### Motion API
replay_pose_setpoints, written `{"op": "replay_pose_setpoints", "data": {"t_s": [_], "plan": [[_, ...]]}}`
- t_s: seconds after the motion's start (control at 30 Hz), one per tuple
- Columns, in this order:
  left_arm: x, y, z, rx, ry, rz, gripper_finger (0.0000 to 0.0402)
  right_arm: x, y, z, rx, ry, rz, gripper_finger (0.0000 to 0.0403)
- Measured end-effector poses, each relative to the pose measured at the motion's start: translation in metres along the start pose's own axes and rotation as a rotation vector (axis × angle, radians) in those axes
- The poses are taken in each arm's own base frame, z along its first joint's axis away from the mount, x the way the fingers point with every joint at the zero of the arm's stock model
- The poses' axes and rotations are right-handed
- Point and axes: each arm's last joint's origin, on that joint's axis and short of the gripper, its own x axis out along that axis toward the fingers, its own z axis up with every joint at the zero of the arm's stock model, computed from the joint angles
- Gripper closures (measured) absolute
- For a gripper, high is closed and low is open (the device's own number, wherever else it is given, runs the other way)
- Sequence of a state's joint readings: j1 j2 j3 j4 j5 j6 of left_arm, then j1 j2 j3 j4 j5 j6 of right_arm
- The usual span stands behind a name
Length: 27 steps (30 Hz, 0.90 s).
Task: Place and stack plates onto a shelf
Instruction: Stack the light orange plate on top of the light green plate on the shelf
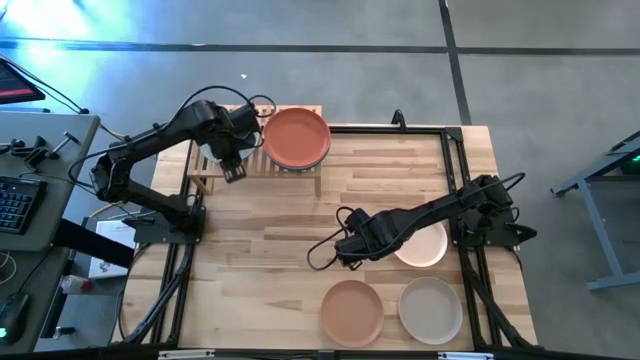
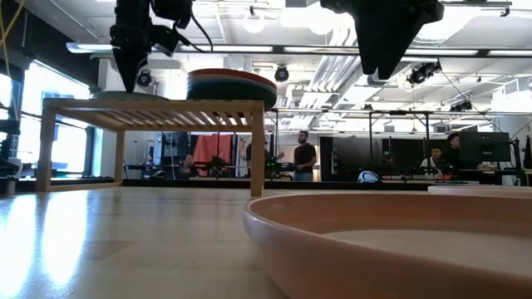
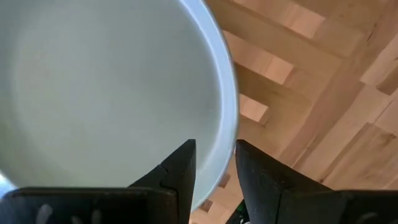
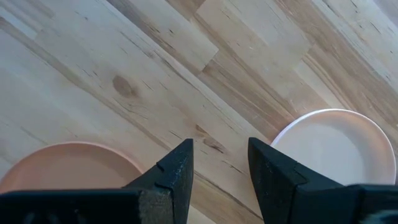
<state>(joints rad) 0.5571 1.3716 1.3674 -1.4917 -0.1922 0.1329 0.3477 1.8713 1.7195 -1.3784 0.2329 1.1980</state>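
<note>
Shelf (image 1: 205,183): low light-wood slatted rack at the far left part of the butcher-block tabletop (image 1: 270,250); seen side-on in the low view (image 2: 154,106) on short legs.
Stack on shelf: several plates piled on the right half of the rack, terracotta red plate (image 1: 296,137) on top; darker plate edges visible beneath it in the low view (image 2: 231,85).
Pale plate on shelf (image 3: 106,93): on the left half of the rack, mostly hidden under the left arm from above; slats showing just beside its rim in the left wrist view; exact colour hard to tell, light bluish-grey.
Left gripper (image 1: 232,170): over the left half of the shelf, pointing down; fingers (image 3: 180,171) straddling the pale plate's rim, one inside and one outside, a narrow gap between them; contact with the rim not clear.
Right gripper (image 1: 345,250): hanging above bare tabletop near the middle of the table, jaws apart with nothing between them; fingers (image 4: 177,174) framing wood only.
Pink plate (image 1: 425,245): on the tabletop, partly under the right arm, just beside the right gripper.
Peach plate (image 1: 352,311): near front edge, flat on the tabletop; large in the low view foreground (image 2: 391,245).
Beige plate (image 1: 431,309): just right of the peach plate, not touching.
</note>
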Motion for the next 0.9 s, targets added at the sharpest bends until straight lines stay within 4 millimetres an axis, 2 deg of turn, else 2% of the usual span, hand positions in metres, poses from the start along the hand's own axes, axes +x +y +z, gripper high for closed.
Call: {"op": "replay_pose_setpoints", "data": {"t_s": [0.37,0.5,0.7,0.9], "plan": [[-0.051,0.009,-0.003,-0.107,-0.127,0.006,0.0298,0.0,-0.001,-0.001,-0.005,0.008,-0.013,0.0272],[-0.064,0.007,-0.008,-0.181,-0.193,-0.108,0.0298,0.0,-0.007,-0.003,-0.021,0.053,-0.06,0.0272],[-0.074,-0.007,-0.015,-0.23,-0.218,-0.353,0.0298,0.001,-0.013,0.001,-0.096,0.117,-0.082,0.0272],[-0.083,-0.031,-0.022,-0.135,-0.233,-0.428,0.0298,0.005,-0.02,0.015,-0.186,0.132,-0.083,0.0272]]}}
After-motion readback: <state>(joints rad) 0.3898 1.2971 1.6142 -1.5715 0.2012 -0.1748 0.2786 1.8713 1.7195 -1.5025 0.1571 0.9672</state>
